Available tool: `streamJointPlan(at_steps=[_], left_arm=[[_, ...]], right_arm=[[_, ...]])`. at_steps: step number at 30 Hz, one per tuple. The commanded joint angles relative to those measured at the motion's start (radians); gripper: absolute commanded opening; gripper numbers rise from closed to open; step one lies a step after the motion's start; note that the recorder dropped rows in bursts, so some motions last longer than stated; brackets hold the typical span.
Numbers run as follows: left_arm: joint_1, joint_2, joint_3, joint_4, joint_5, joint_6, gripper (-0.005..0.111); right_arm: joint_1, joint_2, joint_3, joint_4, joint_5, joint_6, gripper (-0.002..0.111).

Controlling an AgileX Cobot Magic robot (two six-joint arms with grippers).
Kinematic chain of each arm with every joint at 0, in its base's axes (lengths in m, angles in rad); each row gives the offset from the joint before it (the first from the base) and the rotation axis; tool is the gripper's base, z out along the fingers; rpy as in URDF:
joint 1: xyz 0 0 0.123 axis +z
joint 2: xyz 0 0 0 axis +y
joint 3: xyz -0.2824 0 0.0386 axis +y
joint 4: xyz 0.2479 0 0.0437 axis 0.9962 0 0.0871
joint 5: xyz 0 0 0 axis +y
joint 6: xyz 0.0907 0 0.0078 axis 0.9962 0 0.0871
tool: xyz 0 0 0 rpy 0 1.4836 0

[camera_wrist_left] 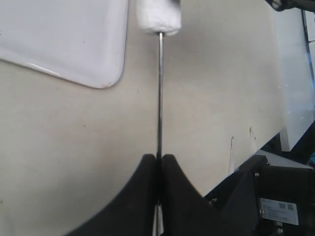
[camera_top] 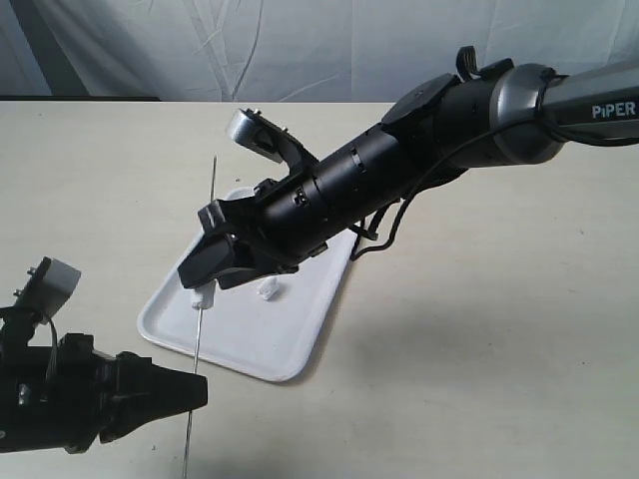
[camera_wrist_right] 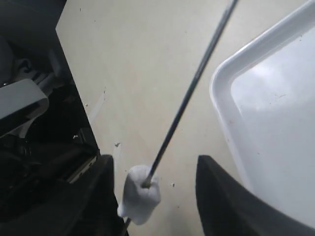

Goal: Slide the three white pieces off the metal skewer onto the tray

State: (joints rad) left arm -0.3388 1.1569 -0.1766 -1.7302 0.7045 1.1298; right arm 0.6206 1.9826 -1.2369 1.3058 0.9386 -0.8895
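Note:
The thin metal skewer (camera_top: 205,269) stands steeply over the near-left part of the white tray (camera_top: 290,349). My left gripper (camera_top: 200,391) is shut on its lower end, the jaws pressed together on the rod (camera_wrist_left: 159,98). One white piece (camera_top: 205,296) is threaded on the skewer (camera_wrist_right: 192,88) above that grip. My right gripper (camera_top: 208,279) is open and straddles this piece (camera_wrist_right: 140,194), with the piece close to one finger (camera_wrist_right: 103,196) and apart from the other. A second white piece (camera_top: 270,289) lies on the tray. No third piece shows.
The tray (camera_wrist_left: 64,39) lies on a beige table, with a cloth backdrop behind. The right arm (camera_top: 449,130) reaches in high from the upper right across the tray's far side. The skewer's tip (camera_top: 215,162) sticks up beyond the tray's far-left corner.

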Motion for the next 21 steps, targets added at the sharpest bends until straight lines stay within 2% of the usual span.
streamJointPlan(at_steps=[1,4,14,18,21], left_arm=[[-0.002,-0.005,-0.004,-0.014,-0.013,-0.043,0.0],[-0.002,0.013,-0.004,-0.014,-0.056,-0.083,0.0],[-0.002,0.077,-0.063,-0.014,0.052,-0.076,0.0],[-0.002,0.077,-0.074,-0.014,0.035,-0.083,0.0],[-0.002,0.077,-0.074,-0.014,0.035,-0.083,0.0]], right_arm=[[-0.001,-0.001,-0.005,0.001,0.015,0.001,0.049],[-0.001,-0.001,-0.005,-0.03,-0.018,0.01,0.049],[-0.001,-0.001,-0.005,-0.07,-0.022,0.057,0.049],[-0.001,-0.001,-0.005,-0.07,-0.01,0.057,0.049],[-0.001,-0.001,-0.005,-0.07,-0.006,0.057,0.042]])
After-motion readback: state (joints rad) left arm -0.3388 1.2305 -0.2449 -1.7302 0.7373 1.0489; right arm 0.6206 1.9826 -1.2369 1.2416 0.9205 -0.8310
